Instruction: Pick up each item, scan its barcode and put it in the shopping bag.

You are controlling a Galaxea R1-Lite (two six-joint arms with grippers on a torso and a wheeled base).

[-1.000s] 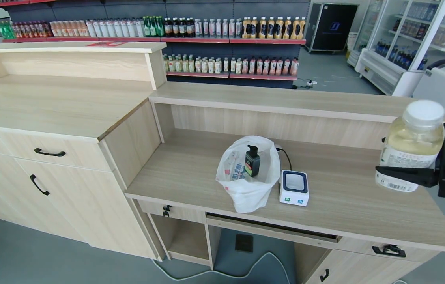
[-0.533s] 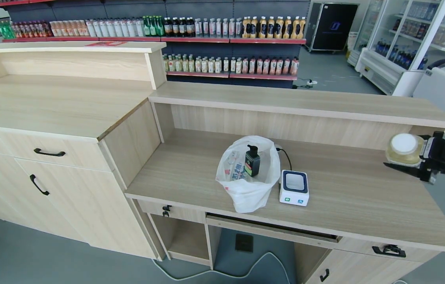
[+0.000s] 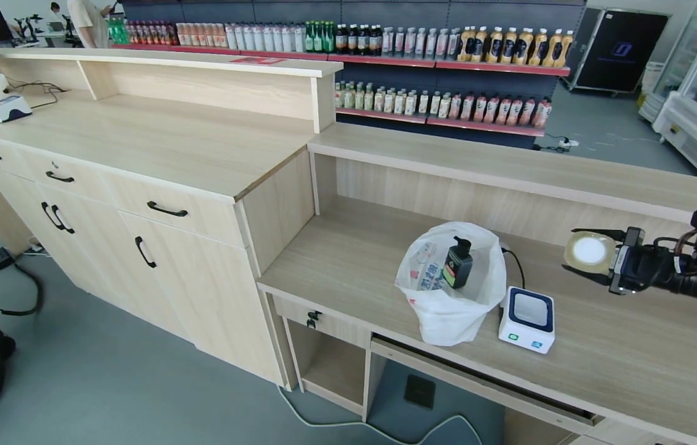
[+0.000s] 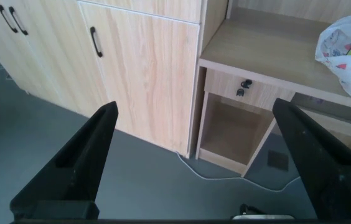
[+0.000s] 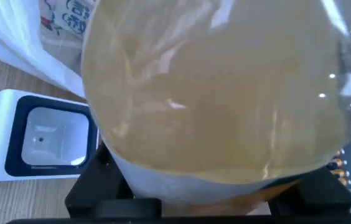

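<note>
While my right gripper (image 3: 584,251) clamps the bottle (image 5: 225,87) by its side, its white cap pointing up, I see the scanner (image 3: 526,319) below and just ahead of those jaws, just beside the bag. A black pump bottle (image 3: 458,264) stands inside the bag. My left gripper (image 4: 194,106) hangs with jaws wide over the floor, the counter (image 4: 269,53) ahead of them

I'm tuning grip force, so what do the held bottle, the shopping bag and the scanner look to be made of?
Bottle: probably clear glossy plastic; highlights on its wall, pale liquid showing through.
Shopping bag: thin white plastic film, crinkled and translucent.
Scanner: hard white plastic casing, glassy dark-framed window.
</note>
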